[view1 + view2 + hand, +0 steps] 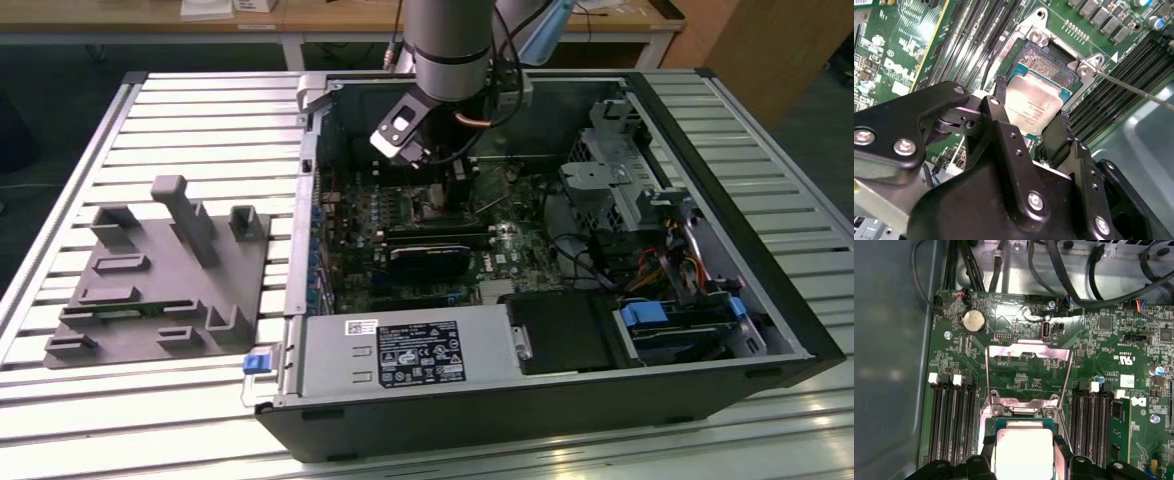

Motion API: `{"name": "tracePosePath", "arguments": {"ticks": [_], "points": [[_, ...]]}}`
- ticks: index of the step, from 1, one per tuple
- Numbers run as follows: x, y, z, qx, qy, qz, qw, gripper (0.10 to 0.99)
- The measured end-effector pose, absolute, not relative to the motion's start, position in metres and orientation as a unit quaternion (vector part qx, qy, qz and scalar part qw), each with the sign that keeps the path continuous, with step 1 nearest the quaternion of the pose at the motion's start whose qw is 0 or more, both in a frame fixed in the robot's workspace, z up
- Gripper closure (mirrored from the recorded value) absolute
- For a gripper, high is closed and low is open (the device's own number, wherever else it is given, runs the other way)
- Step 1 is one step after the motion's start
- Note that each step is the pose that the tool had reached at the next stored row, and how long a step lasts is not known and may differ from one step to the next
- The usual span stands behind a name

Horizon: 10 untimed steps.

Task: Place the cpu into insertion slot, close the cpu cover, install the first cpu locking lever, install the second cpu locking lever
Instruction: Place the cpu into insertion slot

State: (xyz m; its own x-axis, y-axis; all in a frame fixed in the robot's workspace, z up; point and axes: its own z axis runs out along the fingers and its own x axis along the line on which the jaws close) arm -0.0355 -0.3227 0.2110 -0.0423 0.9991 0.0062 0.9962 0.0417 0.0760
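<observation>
Between the jaws, apparently, the cpu (pixel 1035 106)

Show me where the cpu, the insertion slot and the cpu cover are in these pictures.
cpu (pixel 1035 104), second wrist view, middle of its silver-grey top.
insertion slot (pixel 1046 63), second wrist view, dark contact field in its centre.
cpu cover (pixel 1029 351), first wrist view, end bar of the opened metal frame.

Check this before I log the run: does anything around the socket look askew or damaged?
Nothing stands out. The gripper holds the cpu over the open insertion slot, its cpu cover swung back.
</observation>
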Motion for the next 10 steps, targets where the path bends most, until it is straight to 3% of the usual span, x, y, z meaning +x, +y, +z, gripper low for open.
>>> {"name": "tracePosePath", "arguments": {"ticks": [10], "points": [[-0.0417,-0.3226,0.2049,0.699,0.714,0.03,0.031,0.545]]}}
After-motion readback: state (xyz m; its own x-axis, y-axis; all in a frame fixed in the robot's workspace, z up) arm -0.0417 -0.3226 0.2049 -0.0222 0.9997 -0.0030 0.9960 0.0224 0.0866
